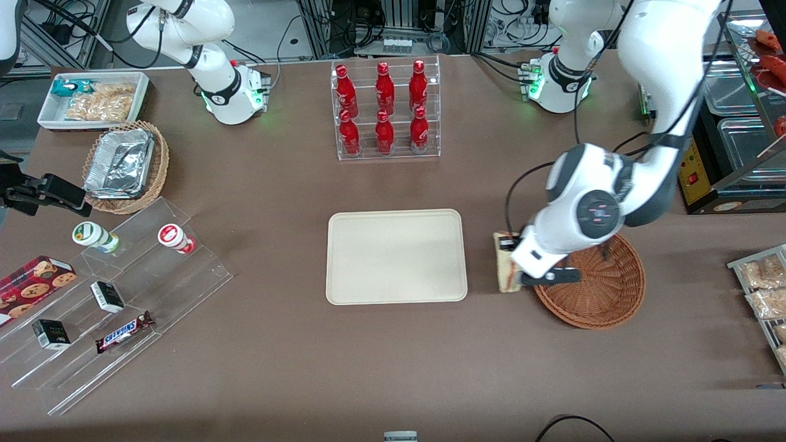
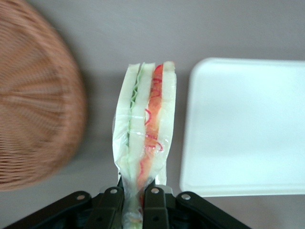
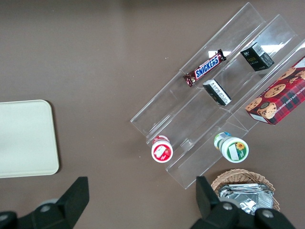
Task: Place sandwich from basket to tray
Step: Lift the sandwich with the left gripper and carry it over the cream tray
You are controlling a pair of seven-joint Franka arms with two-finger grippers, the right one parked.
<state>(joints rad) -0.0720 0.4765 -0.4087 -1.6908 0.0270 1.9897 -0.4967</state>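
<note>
With the wicker basket (image 1: 605, 294) and beige tray (image 1: 396, 256) both sitting bare, the gripper (image 2: 134, 202) is pinching the wrapped sandwich (image 2: 145, 138) between them, above the table, its long axis running straight out from the fingers.

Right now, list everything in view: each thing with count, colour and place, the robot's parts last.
clear-wrapped triangular sandwich: 1, pale bread, red and green filling, held above the table between basket and tray
round reddish-brown wicker basket: 1, working arm's end
flat beige rectangular tray: 1, table middle
red bottles: 6, in a clear rack, farther from the camera than the tray
white bin of snacks: 1, parked arm's end
tan wicker basket with foil trays: 1, nearer than the bin
clear stepped stand: 1, holding two cups, two dark boxes, a Snickers bar
cookie box: 1, red, beside the stand
bagged snacks: several, tan, table edge
gripper: 1, black, shut on the sandwich
</note>
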